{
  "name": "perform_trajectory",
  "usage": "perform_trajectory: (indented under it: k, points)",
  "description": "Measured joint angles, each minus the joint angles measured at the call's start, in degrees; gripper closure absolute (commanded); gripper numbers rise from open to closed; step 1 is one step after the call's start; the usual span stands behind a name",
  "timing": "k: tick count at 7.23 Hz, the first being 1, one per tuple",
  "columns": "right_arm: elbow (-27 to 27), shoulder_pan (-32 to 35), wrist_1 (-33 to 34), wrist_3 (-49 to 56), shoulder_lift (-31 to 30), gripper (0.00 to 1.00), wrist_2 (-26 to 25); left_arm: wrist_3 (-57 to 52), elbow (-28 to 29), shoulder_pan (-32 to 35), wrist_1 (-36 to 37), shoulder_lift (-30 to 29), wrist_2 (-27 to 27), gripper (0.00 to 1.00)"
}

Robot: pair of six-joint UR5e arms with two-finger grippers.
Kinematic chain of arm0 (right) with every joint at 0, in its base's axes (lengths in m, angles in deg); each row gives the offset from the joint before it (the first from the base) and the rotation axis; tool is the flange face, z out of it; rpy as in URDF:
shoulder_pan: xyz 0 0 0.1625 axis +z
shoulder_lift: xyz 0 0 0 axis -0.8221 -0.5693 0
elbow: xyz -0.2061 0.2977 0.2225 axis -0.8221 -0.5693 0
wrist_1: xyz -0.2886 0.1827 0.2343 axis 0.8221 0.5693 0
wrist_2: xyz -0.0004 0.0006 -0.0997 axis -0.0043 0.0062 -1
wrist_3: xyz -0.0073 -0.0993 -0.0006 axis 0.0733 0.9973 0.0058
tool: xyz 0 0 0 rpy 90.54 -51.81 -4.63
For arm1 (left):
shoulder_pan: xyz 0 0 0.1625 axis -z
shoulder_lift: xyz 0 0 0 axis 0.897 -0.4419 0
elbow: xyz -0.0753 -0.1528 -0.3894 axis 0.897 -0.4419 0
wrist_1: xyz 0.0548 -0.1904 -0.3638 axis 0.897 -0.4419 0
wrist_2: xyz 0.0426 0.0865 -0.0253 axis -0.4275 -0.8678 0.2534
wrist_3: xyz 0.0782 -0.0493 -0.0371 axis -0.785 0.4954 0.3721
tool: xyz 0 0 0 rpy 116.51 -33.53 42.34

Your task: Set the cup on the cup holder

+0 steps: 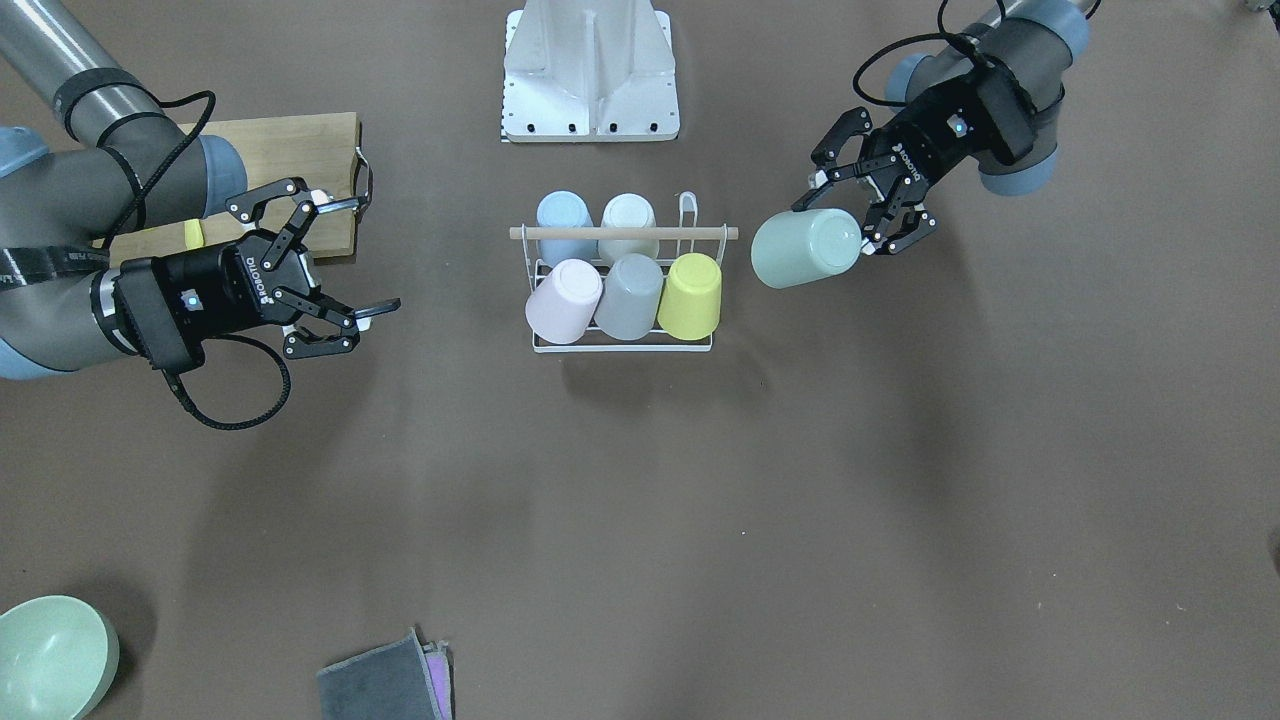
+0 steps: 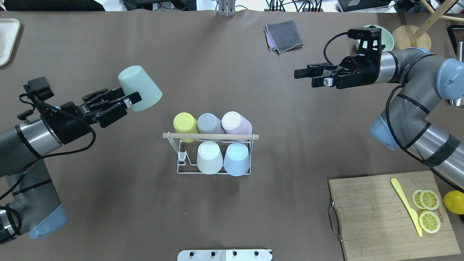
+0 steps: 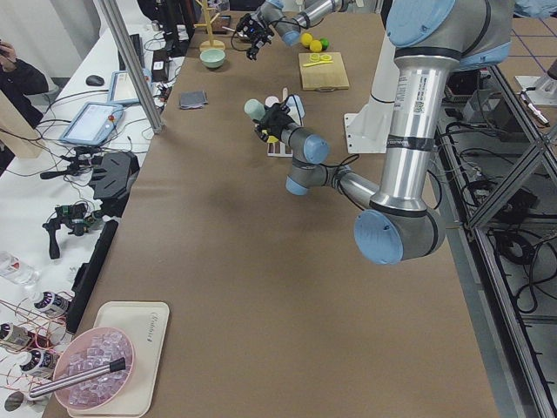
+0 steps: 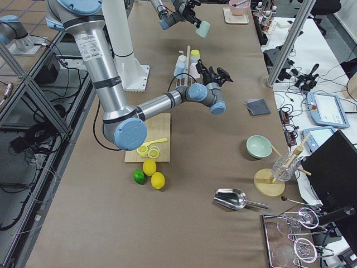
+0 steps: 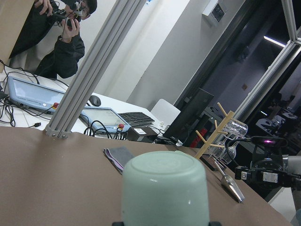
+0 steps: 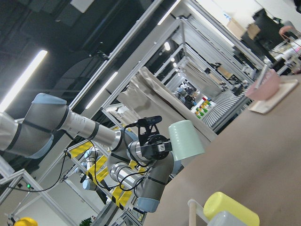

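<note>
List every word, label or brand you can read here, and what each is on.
"ROBOTIQ": white letters, seen turned, on the black body of the left end effector, which grips the green cup.
"ROBOTIQ": same, on the open right end effector.
Mark on the cutting board: too blurred to read.
Script on the white tray: too small to read.

- "ROBOTIQ", white lettering on the black body of the right two-finger tool (image 1: 372, 255); the same on the left two-finger tool (image 1: 838, 222).
- Burnt-in mark on the light wooden cutting board (image 2: 369, 210): illegible.
- Cursive word on the white plastic tray (image 3: 155, 344): illegible.
</note>
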Motion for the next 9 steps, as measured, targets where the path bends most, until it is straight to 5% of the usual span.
perform_trajectory:
  k: [6,9]
  points:
    - [-0.6,0.9,27.1,-42.4,0.8,0.01,-18.2,-5.4,-4.9,-4.4,2.5,5.3,4.0,1.00]
    - [-0.9,1.9,31.3,-64.4,2.5,0.02,-29.0,-11.5,-9.7,-6.3,3.7,7.7,1.3,1.00]
